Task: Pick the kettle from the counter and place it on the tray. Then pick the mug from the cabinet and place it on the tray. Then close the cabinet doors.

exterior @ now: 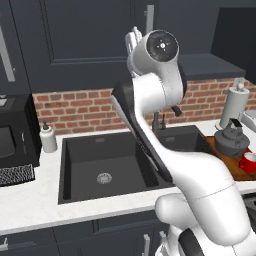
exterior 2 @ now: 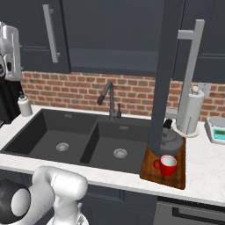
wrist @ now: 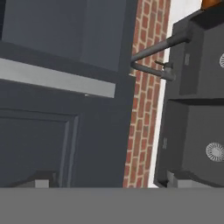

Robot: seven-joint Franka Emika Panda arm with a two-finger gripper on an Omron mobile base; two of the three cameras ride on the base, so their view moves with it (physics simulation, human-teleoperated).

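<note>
On the tray [exterior 2: 175, 176], at the table's right end past the sink [exterior 2: 74, 145], stand the kettle [exterior 2: 169, 141] and mug [exterior 2: 167, 165]. Jaws spread wide and empty. Next, I judge, press flat against the open cabinet door [exterior 2: 165, 74] and swing it steadily shut.

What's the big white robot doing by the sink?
It is tidying the kitchen. The kettle and the red mug already sit on the wooden tray beside the sink. Its gripper is open and holds nothing, up by the dark wall cabinet. One cabinet door sticks out open, so the doors look like what is left.
</note>
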